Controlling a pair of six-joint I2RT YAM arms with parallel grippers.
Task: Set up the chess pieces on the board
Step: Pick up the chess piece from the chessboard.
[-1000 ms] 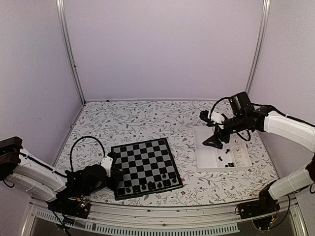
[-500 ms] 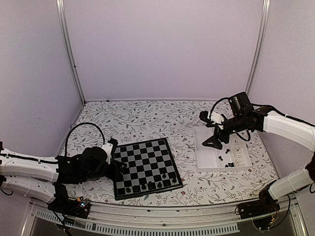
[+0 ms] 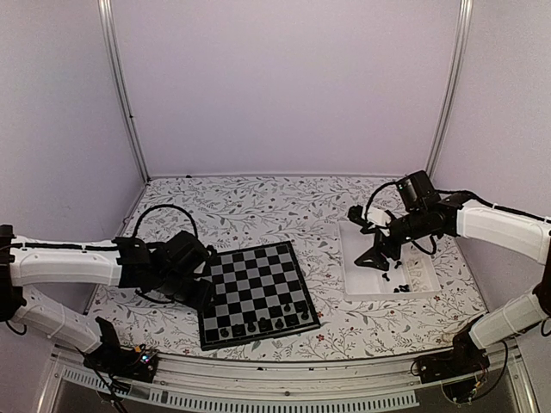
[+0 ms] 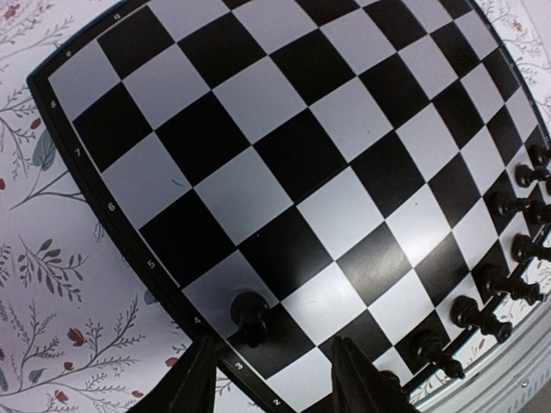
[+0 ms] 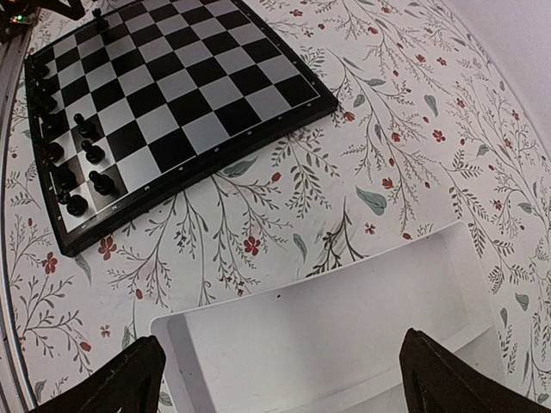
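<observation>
The board [image 3: 254, 280] lies flat at front centre, with several black chess pieces [image 3: 263, 325] along its near edge. In the left wrist view one black piece [image 4: 250, 314] stands alone on a square by the board's numbered edge [image 4: 112, 211]. It stands free, just beyond my left gripper [image 4: 274, 366], which is open and empty. More pieces [image 4: 508, 249] line the near edge. My left gripper [image 3: 203, 295] hovers at the board's left edge. My right gripper [image 3: 376, 255] hangs wide open and empty over the white tray [image 3: 366, 280]. Loose black pieces [image 3: 400, 279] lie in the tray.
The table wears a flowered cloth [image 3: 250, 211]. In the right wrist view the tray's bare compartment [image 5: 344, 335] lies under my right gripper [image 5: 284, 383], and the board [image 5: 172, 95] lies beyond. A black cable [image 3: 159, 215] loops above the left arm. Walls close in the back and sides.
My left arm has risen and stretched out along the board's left edge, and its jaws have parted. My right gripper has sunk a little toward the tray, still wide open.
</observation>
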